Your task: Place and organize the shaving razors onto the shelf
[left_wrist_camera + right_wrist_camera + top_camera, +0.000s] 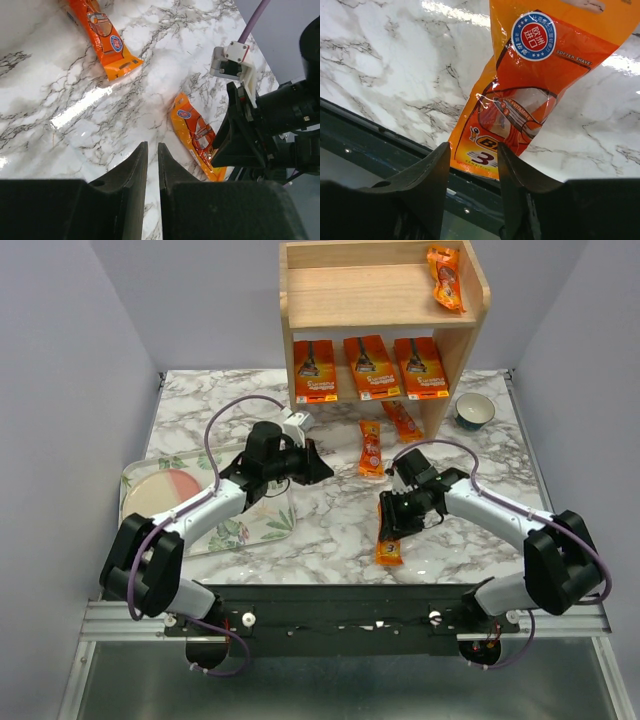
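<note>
The wooden shelf (470, 340) stands at the back. Three wide orange razor packs (370, 367) stand on its lower tier and one narrow pack (445, 278) lies on the top tier. Three narrow packs lie on the marble: one in front of the shelf (403, 420), one in the middle (371, 448) (105, 40), and one near the front edge (389, 545) (520, 95) (192, 130). My right gripper (392, 515) (472, 147) is open, its jaws straddling that pack's near end. My left gripper (318, 465) (152, 145) is shut and empty over bare marble.
A leaf-print tray (262, 525) with a cream and pink plate (165, 492) lies at the left under my left arm. A small bowl (474, 410) stands to the right of the shelf. The dark rail (380, 145) runs along the table's near edge.
</note>
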`<state>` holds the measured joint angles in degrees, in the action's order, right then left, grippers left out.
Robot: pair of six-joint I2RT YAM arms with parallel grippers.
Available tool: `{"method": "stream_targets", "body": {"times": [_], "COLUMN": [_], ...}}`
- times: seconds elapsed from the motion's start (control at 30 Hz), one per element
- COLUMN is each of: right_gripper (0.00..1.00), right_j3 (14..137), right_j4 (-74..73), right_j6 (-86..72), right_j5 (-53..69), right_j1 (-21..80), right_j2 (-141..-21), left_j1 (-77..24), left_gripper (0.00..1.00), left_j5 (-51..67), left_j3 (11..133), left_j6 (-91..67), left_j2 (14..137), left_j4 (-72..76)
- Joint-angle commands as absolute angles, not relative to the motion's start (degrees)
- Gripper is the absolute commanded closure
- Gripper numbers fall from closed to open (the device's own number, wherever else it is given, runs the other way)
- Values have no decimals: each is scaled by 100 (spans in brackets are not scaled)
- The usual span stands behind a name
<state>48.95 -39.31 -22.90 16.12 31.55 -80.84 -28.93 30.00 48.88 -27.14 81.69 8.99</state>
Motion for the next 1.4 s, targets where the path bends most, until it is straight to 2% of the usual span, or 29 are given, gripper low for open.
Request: {"method": "stream_targets", "body": {"times": [0.0, 0.23, 0.4, 0.47, 0.53, 0.7, 0.87, 1.1, 1.2, 1.27, 1.37], "right_gripper": [49, 44, 51, 62, 82, 99, 99, 99, 99, 99, 99], "right_j3": [4834, 5001, 5168, 5212, 5317, 5957, 7361, 9250, 10191, 10615, 12011], "right_j4": [-3946, -4086, -4131, -4096, -4104, -4596, -5448, -5134, -4967, -4887, -4730], "right_j6": [-2461, -2487, -2435, -2338, -2259, -1804, -1100, -168, -62, -122, -62], "right_j5": [1530, 1336, 1055, 985, 888, 476, 334, -307, -325, -867, -1283], "right_j1": [3199, 3199, 3243, 3296, 3339, 3349, 3366, 3401, 3419, 3428, 3428], "right_j2": [-8384, -8832, -9061, -9088, -9036, -8553, -7929, -7444, -7549, -7865, -8592], "left_j1": [-2716, -2417, -2329, -2312, -2294, -2206, -2153, -2092, -2083, -2074, -2057], "left_gripper": [77, 77, 77, 76, 76, 76, 76, 75, 74, 73, 73], "left_j5": [2822, 2786, 2786, 2786, 2786, 2786, 2786, 2786, 2760, 2760, 2751], "left_j3": [4746, 4562, 4553, 4570, 4597, 4772, 5018, 5528, 5721, 5792, 5809], "left_j6": [-2523, -2610, -2663, -2672, -2654, -2549, -2312, -1872, -1776, -1784, -1784], "left_j2": [7796, 7612, 7559, 7559, 7567, 7585, 7594, 7620, 7681, 7690, 7699], "left_j4": [738, 888, 923, 932, 906, 721, 484, 79, 18, 53, 97]}}
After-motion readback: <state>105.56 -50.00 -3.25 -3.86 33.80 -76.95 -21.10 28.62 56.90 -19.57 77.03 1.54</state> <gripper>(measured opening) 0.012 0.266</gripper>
